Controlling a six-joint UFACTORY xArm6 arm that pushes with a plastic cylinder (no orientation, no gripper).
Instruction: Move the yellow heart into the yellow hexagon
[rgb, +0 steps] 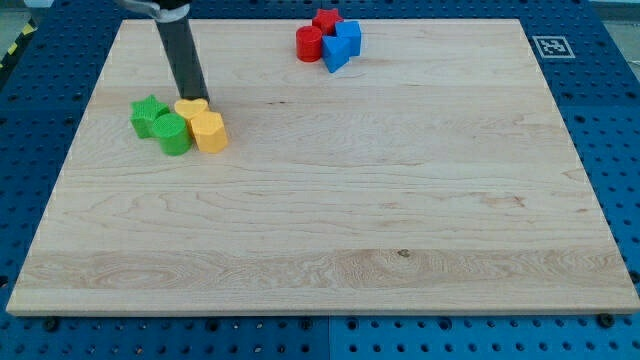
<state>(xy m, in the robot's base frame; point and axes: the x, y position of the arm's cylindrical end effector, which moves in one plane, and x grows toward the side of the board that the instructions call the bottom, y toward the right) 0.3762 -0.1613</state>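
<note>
The yellow heart (190, 107) lies at the view's upper left on the wooden board (330, 230). It touches the yellow hexagon (209, 130), which sits just below and to its right. My tip (198, 97) rests at the heart's upper edge, touching or nearly touching it; the dark rod rises from there toward the view's top left.
A green star (148, 116) and a green cylinder (172, 133) sit against the yellow blocks on their left. At the view's top centre a red star (326, 20), a red cylinder (309, 43) and two blue blocks (341, 44) are clustered.
</note>
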